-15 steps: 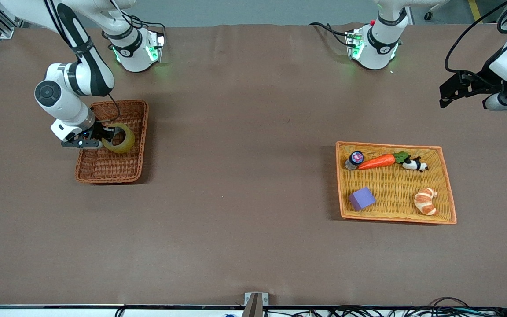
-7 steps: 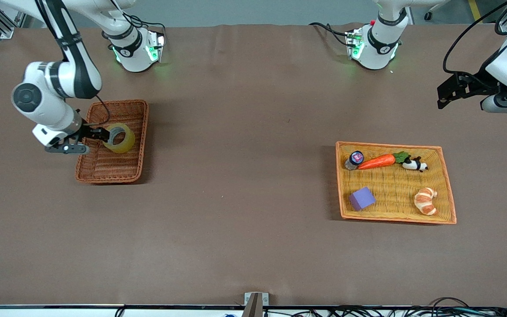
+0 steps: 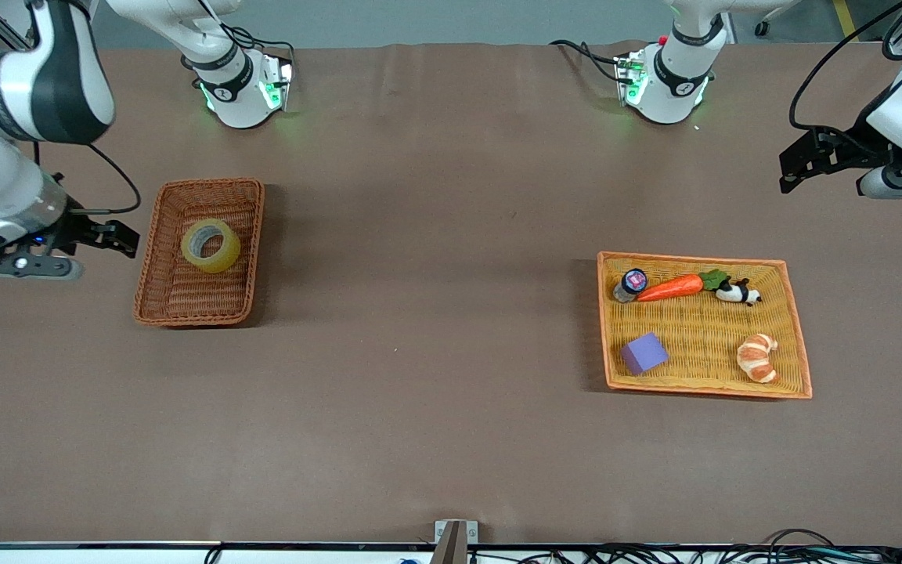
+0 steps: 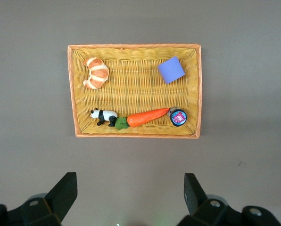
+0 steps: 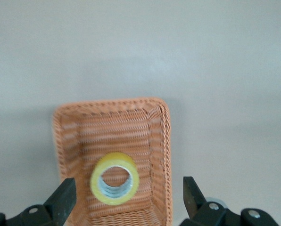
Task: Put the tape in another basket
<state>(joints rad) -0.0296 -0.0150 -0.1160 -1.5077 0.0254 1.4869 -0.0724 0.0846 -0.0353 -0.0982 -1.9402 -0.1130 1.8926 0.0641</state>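
A: We see the translucent yellowish ring of packing tape [image 3: 211, 245] lying flat in the reddish-brown woven wicker basket [image 3: 165, 294], its grey hole facing up.

B: We note a brown cloth table [image 3: 435, 352]. Our right gripper [image 3: 110, 239] hangs spread and empty over bare cloth beside that basket; the left gripper [image 3: 795, 164], also spread, waits above its table end.

Glossy translucent tape [image 3: 211, 245] in rough woven wicker basket [image 3: 165, 300]; matt brown table [image 3: 420, 313]
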